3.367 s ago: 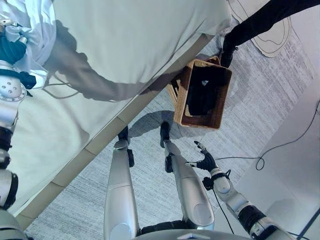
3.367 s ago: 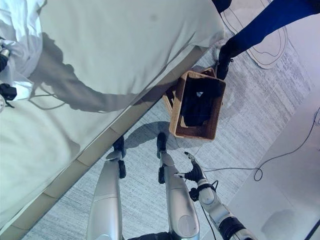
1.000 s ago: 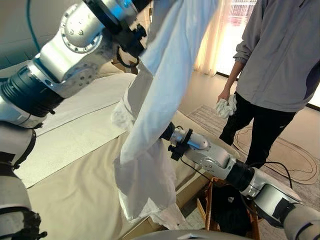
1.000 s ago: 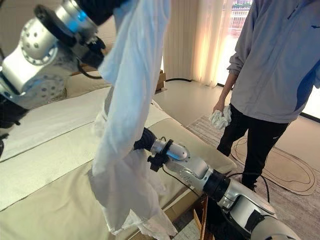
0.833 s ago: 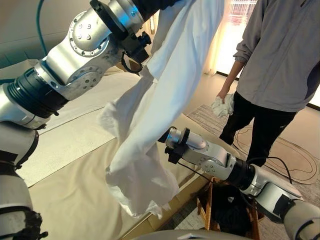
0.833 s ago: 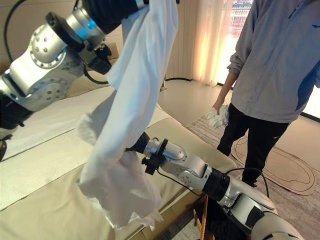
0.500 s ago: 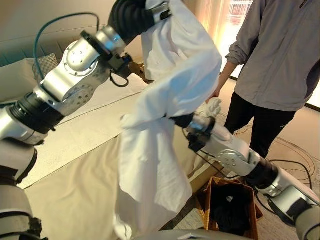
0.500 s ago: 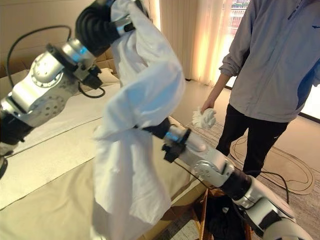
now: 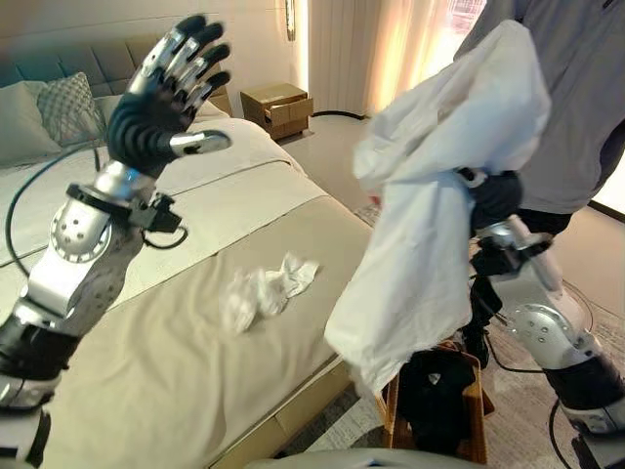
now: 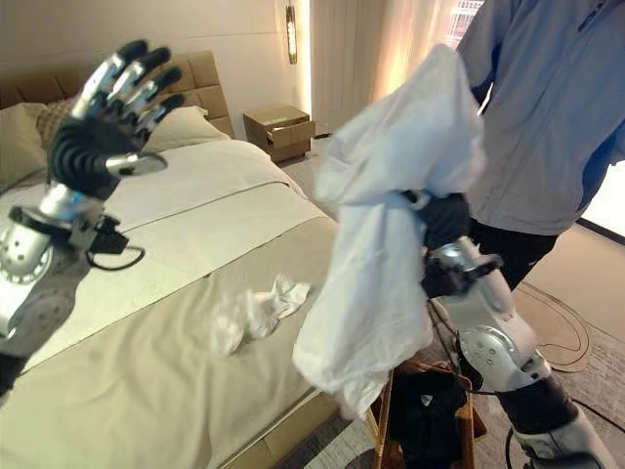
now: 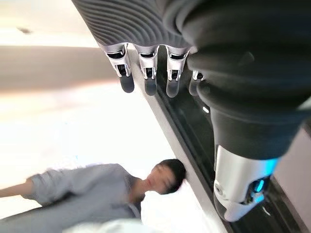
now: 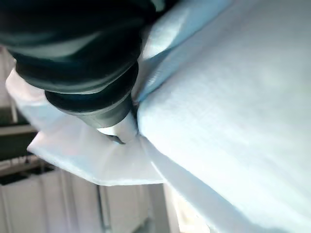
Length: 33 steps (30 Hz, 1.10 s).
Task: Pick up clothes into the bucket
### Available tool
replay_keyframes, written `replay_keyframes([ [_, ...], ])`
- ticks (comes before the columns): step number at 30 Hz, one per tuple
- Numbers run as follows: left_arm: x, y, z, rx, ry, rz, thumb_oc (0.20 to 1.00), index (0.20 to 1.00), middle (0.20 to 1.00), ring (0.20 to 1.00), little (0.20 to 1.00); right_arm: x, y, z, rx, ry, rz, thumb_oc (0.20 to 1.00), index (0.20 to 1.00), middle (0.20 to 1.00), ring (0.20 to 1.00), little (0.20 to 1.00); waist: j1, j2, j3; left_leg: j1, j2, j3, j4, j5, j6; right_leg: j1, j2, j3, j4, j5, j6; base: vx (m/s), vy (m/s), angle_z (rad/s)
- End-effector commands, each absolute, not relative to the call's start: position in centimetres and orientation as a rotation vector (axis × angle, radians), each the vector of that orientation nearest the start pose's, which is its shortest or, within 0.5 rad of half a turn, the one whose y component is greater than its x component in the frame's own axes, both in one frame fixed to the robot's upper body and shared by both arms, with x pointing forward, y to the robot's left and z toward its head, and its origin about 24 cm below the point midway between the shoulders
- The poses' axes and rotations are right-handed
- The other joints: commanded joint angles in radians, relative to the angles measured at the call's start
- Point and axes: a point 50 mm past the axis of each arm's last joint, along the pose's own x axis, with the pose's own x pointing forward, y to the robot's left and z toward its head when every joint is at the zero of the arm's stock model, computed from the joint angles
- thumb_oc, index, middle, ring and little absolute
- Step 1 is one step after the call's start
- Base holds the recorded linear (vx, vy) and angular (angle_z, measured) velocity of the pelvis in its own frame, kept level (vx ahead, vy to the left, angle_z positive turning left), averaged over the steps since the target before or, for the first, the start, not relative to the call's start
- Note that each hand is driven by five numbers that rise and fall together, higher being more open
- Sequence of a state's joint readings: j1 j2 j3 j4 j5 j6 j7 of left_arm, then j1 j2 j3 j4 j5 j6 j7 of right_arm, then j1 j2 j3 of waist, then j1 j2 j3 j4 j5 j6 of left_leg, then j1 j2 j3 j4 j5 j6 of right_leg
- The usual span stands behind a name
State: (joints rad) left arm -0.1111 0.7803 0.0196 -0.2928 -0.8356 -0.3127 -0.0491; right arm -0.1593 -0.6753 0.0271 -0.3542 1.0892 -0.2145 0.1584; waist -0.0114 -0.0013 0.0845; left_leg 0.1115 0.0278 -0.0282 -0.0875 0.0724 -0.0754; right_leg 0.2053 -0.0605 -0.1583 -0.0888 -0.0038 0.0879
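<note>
Two garments remain outside the wicker basket [image 9: 471,442]: a white shirt [image 9: 439,195] held in the right robot hand [image 9: 496,198], hanging directly above the basket, and a crumpled white cloth [image 9: 264,290] lying on the bed [image 9: 146,391] beside it. The right robot hand's fingers are closed on the shirt, buried in the fabric. The left robot hand [image 9: 161,93] is raised well away from the basket, fingers spread and empty. If released now, the shirt's hem could be snagged on the basket rim and left trailing, or spilled onto the floor beside it.
</note>
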Motion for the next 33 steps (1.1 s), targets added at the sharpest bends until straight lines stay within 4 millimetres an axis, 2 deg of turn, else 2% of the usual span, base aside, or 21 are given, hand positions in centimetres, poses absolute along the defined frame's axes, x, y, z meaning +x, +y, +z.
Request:
replay_keyframes([
  [1, 24.4, 23.4, 17.5, -0.057, -0.501, -0.261, 1.0, 1.0, 1.0, 1.0, 1.0, 23.7, -21.5, 23.2, 0.392, -0.784, 0.411, 0.2, 0.2, 0.2, 0.2, 0.2, -0.013, -0.034, -0.05, 0.045, -0.004, 0.052, 0.081, -0.102, 0.017, -0.059, 0.008, 0.015, 0.063, -0.004, 0.01, 0.01, 0.017, -0.06],
  [2, 24.1, 23.7, 15.5, -0.107, -0.443, -0.221, 1.0, 1.0, 1.0, 1.0, 1.0, 23.5, -22.2, 23.2, 0.375, -0.794, 0.371, 0.2, 0.2, 0.2, 0.2, 0.2, -0.015, -0.034, -0.049, 0.044, -0.005, 0.054, 0.082, -0.105, 0.019, -0.06, 0.009, 0.018, 0.063, -0.005, 0.01, 0.0, 0.0, 0.0],
  [3, 24.1, 23.7, 15.5, -0.107, -0.442, -0.221, 1.0, 1.0, 1.0, 1.0, 1.0, 23.5, -22.2, 23.2, 0.374, -0.794, 0.371, 0.2, 0.2, 0.2, 0.2, 0.2, -0.015, -0.033, -0.05, 0.044, -0.005, 0.054, 0.083, -0.105, 0.019, -0.06, 0.009, 0.019, 0.063, -0.006, 0.01, 0.02, 0.023, -0.06],
  [4, 23.4, 24.0, 11.7, -0.197, -0.322, -0.143, 1.0, 1.0, 1.0, 1.0, 1.0, 23.2, -23.5, 23.0, 0.364, -0.814, 0.282, 0.2, 0.2, 0.2, 0.2, 0.2, -0.019, -0.033, -0.047, 0.041, -0.005, 0.057, 0.082, -0.108, 0.021, -0.063, 0.009, 0.021, 0.062, -0.007, 0.007, 0.01, 0.026, -0.1],
  [5, 22.9, 24.0, 9.5, -0.241, -0.252, -0.092, 1.0, 1.0, 1.0, 1.0, 1.0, 22.9, -24.1, 22.8, 0.375, -0.824, 0.243, 0.2, 0.2, 0.2, 0.2, 0.2, -0.022, -0.031, -0.046, 0.04, -0.005, 0.059, 0.082, -0.11, 0.023, -0.067, 0.009, 0.024, 0.062, -0.007, 0.007, 0.02, 0.027, -0.1],
  [6, 22.5, 24.3, 8.6, -0.232, -0.227, -0.066, 1.0, 1.0, 1.0, 1.0, 1.0, 22.8, -24.7, 22.7, 0.376, -0.836, 0.204, 0.2, 0.2, 0.2, 0.2, 0.2, -0.022, -0.031, -0.044, 0.038, -0.006, 0.058, 0.082, -0.11, 0.025, -0.069, 0.01, 0.027, 0.062, -0.007, 0.006, 0.0, 0.02, -0.09],
  [8, 21.3, 24.5, 4.4, -0.303, -0.088, 0.063, 1.0, 1.0, 1.0, 1.0, 1.0, 22.5, -25.4, 22.3, 0.39, -0.848, 0.138, 0.2, 0.2, 0.2, 0.2, 0.2, -0.023, -0.03, -0.039, 0.039, -0.007, 0.063, 0.083, -0.121, 0.028, -0.07, 0.01, 0.032, 0.061, -0.012, 0.007, 0.01, 0.016, -0.06],
  [9, 21.3, 24.4, 4.4, -0.303, -0.089, 0.063, 1.0, 1.0, 1.0, 1.0, 1.0, 22.5, -25.4, 22.3, 0.389, -0.849, 0.138, 0.2, 0.2, 0.2, 0.2, 0.2, -0.022, -0.03, -0.038, 0.033, -0.008, 0.064, 0.085, -0.114, 0.029, -0.076, 0.008, 0.032, 0.063, -0.005, 0.006, 0.03, 0.014, -0.13],
  [10, 20.1, 25.1, 1.5, -0.258, 0.025, 0.156, 1.0, 1.0, 1.0, 1.0, 1.0, 22.3, -26.1, 21.9, 0.389, -0.85, 0.084, 0.2, 0.2, 0.2, 0.2, 0.2, -0.021, -0.03, -0.036, 0.034, -0.009, 0.067, 0.086, -0.124, 0.031, -0.078, 0.009, 0.037, 0.062, -0.01, 0.007, 0.0, 0.007, -0.1],
  [12, 18.6, 25.5, -1.8, -0.226, 0.16, 0.258, 1.0, 1.0, 1.0, 1.0, 1.0, 21.9, -26.8, 21.2, 0.376, -0.844, 0.013, 0.2, 0.2, 0.2, 0.2, 0.2, -0.019, -0.03, -0.031, 0.026, -0.011, 0.071, 0.092, -0.127, 0.033, -0.084, 0.009, 0.04, 0.062, -0.008, 0.007, 0.02, 0.005, -0.07],
  [16, 15.6, 27.0, -6.8, -0.011, 0.431, 0.396, 1.0, 1.0, 1.0, 1.0, 1.0, 21.2, -28.6, 20.1, 0.278, -0.826, -0.189, 0.2, 0.2, 0.2, 0.2, 0.2, -0.017, -0.028, -0.016, 0.004, -0.016, 0.07, 0.108, -0.13, 0.036, -0.103, 0.007, 0.039, 0.071, -0.008, 0.008, -0.01, 0.001, -0.02],
  [17, 15.7, 27.0, -6.8, -0.01, 0.43, 0.396, 1.0, 1.0, 1.0, 1.0, 1.0, 21.2, -28.6, 20.1, 0.276, -0.827, -0.191, 0.2, 0.2, 0.2, 0.2, 0.2, -0.016, -0.027, -0.016, 0.004, -0.016, 0.07, 0.109, -0.131, 0.036, -0.103, 0.008, 0.039, 0.072, -0.009, 0.008, 0.0, 0.0, 0.0],
  [18, 14.2, 27.3, -8.7, 0.038, 0.544, 0.435, 1.0, 1.0, 1.0, 1.0, 1.0, 20.9, -29.3, 19.4, 0.218, -0.809, -0.291, 0.2, 0.2, 0.2, 0.2, 0.2, -0.018, -0.024, -0.006, -0.006, -0.018, 0.069, 0.114, -0.131, 0.037, -0.112, 0.007, 0.037, 0.078, -0.01, 0.009, 0.0, 0.0, 0.0],
  [19, 14.3, 27.2, -8.8, 0.039, 0.543, 0.435, 1.0, 1.0, 1.0, 1.0, 1.0, 20.9, -29.3, 19.4, 0.216, -0.81, -0.294, 0.2, 0.2, 0.2, 0.2, 0.2, -0.018, -0.024, -0.006, -0.007, -0.018, 0.069, 0.115, -0.131, 0.037, -0.113, 0.006, 0.037, 0.079, -0.01, 0.009, 0.0, 0.0, 0.0],
  [20, 12.7, 27.2, -10.6, 0.088, 0.671, 0.457, 1.0, 1.0, 1.0, 1.0, 1.0, 20.8, -29.6, 18.7, 0.171, -0.783, -0.375, 0.2, 0.2, 0.2, 0.2, 0.2, -0.021, -0.019, 0.007, -0.02, -0.019, 0.066, 0.12, -0.13, 0.039, -0.128, 0.004, 0.038, 0.087, -0.01, 0.009, 0.0, 0.0, 0.0],
  [21, 12.8, 27.2, -10.6, 0.088, 0.67, 0.457, 1.0, 1.0, 1.0, 1.0, 1.0, 20.8, -29.6, 18.7, 0.17, -0.784, -0.376, 0.2, 0.2, 0.2, 0.2, 0.2, -0.021, -0.019, 0.007, -0.022, -0.019, 0.066, 0.121, -0.13, 0.039, -0.13, 0.004, 0.038, 0.089, -0.01, 0.009, -0.04, 0.005, -0.01],
  [22, 11.0, 26.8, -12.4, 0.112, 0.799, 0.464, 1.0, 1.0, 1.0, 1.0, 1.0, 20.8, -29.8, 17.9, 0.166, -0.758, -0.435, 0.2, 0.2, 0.2, 0.2, 0.2, -0.025, -0.014, 0.022, -0.036, -0.023, 0.063, 0.124, -0.126, 0.041, -0.149, 0.002, 0.04, 0.099, -0.01, 0.009, -0.05, 0.012, 0.0],
  [23, 10.1, 26.6, -13.1, 0.128, 0.86, 0.459, 1.0, 1.0, 1.0, 1.0, 1.0, 20.9, -30.0, 17.3, 0.165, -0.737, -0.466, 0.2, 0.2, 0.2, 0.2, 0.2, -0.028, -0.009, 0.034, -0.049, -0.025, 0.062, 0.128, -0.124, 0.043, -0.164, 0.0, 0.04, 0.11, -0.011, 0.008, -0.08, 0.014, 0.0],
  [27, 8.3, 25.8, -14.6, 0.175, 0.994, 0.413, 1.0, 1.0, 1.0, 1.0, 1.0, 21.7, -31.0, 15.6, 0.129, -0.65, -0.577, 0.2, 0.2, 0.2, 0.2, 0.2, -0.034, 0.014, 0.085, -0.104, -0.033, 0.058, 0.136, -0.112, 0.05, -0.24, -0.009, 0.048, 0.155, -0.011, 0.005, -0.08, 0.021, 0.02],
  [30, 8.6, 25.1, -14.7, 0.171, 0.99, 0.38, 1.0, 1.0, 1.0, 1.0, 1.0, 22.4, -31.4, 14.9, 0.097, -0.604, -0.621, 0.2, 0.2, 0.2, 0.2, 0.2, -0.034, 0.03, 0.11, -0.137, -0.039, 0.055, 0.141, -0.107, 0.054, -0.282, -0.013, 0.052, 0.177, -0.015, 0.004, -0.06, 0.033, 0.01],
  [33, 10.2, 23.4, -14.4, 0.138, 0.92, 0.316, 1.0, 1.0, 1.0, 1.0, 1.0, 24.3, -32.1, 13.9, 0.135, -0.537, -0.679, 0.2, 0.2, 0.2, 0.2, 0.2, -0.032, 0.064, 0.184, -0.203, -0.053, 0.048, 0.164, -0.102, 0.061, -0.374, -0.025, 0.066, 0.231, -0.016, 0.002, -0.1, 0.046, -0.03],
])
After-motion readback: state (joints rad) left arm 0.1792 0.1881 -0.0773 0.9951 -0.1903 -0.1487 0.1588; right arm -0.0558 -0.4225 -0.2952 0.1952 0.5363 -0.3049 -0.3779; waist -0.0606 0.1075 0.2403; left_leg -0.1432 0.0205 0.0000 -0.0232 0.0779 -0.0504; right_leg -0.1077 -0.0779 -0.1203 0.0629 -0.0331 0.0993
